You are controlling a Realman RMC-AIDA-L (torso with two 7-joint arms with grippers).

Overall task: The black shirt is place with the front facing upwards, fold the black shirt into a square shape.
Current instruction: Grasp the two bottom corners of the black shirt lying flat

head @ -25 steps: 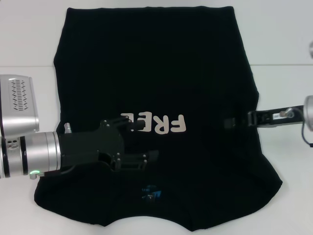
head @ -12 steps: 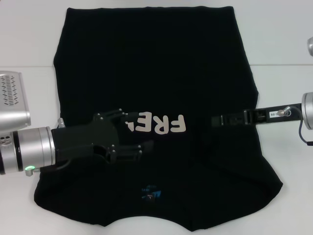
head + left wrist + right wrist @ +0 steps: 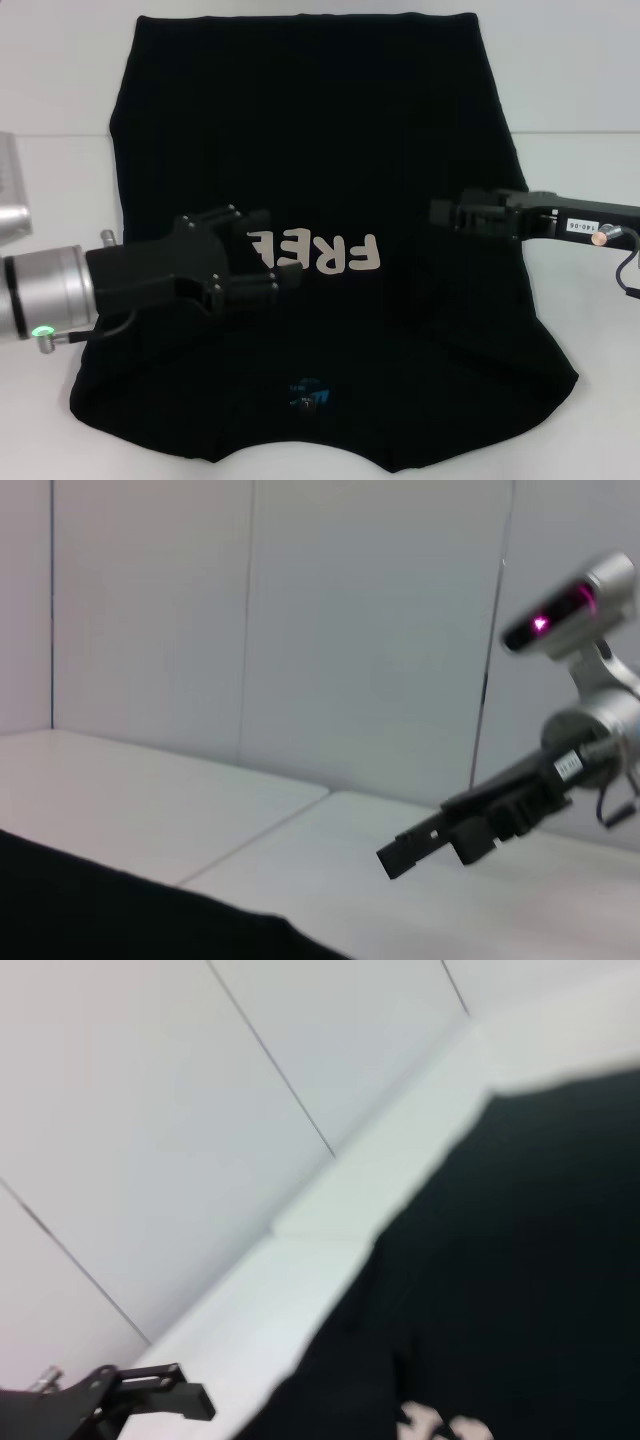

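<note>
Two grippers are over the black shirt (image 3: 320, 200), which lies flat on the white table (image 3: 580, 90) with its white letters facing up (the collar end is nearest the robot). The left gripper (image 3: 265, 260) sits over the shirt's left side, just beside the letters, its fingers spread apart and holding nothing. The right gripper (image 3: 440, 212) reaches in over the shirt's right edge; its fingers are wide open and holding nothing.

**Black shirt on a white table**

The black shirt (image 3: 320, 130) is plain black with white block lettering (image 3: 325, 255) (reading upside down) and a small blue neck label (image 3: 308, 392). The table (image 3: 580, 90) is white. Both grippers are black.
</note>
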